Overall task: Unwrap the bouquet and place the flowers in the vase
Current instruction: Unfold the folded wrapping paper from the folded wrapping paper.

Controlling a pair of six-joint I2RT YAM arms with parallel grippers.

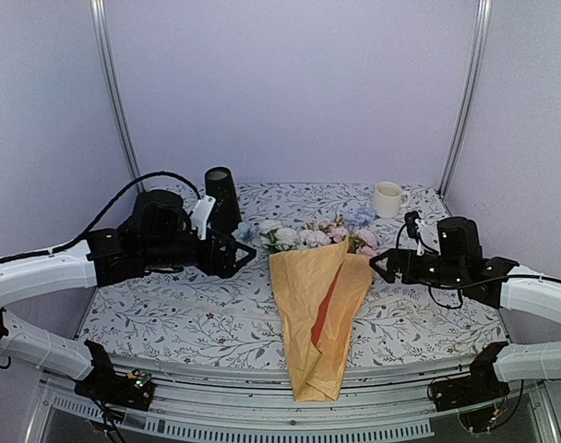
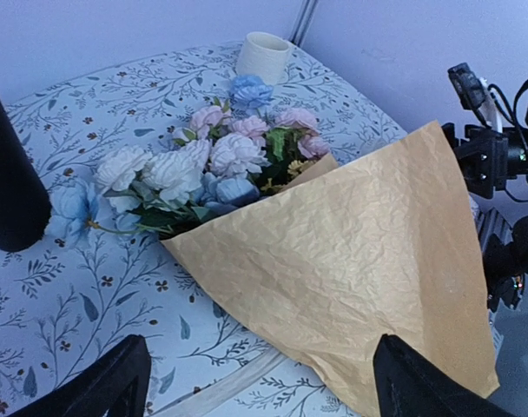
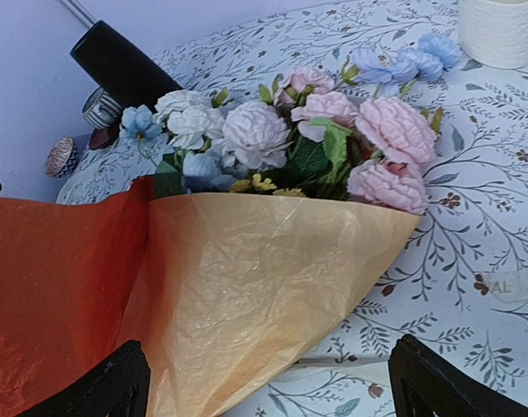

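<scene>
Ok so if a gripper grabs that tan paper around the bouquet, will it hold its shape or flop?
Probably floppy: the tan paper is crinkled all over and lies slack. It would likely crumple under a pinch. The flowers sit loose at its wide end, so tilting might let them slide out.

The left arm (image 1: 36,272) and right arm (image 1: 539,300) are built of smooth white shell links joined by black joint housings. A thin black cable (image 1: 124,189) is routed over the bulky left wrist block. The left gripper (image 1: 244,258) is fitted with matte black wedge-shaped fingers (image 2: 108,387).
</scene>
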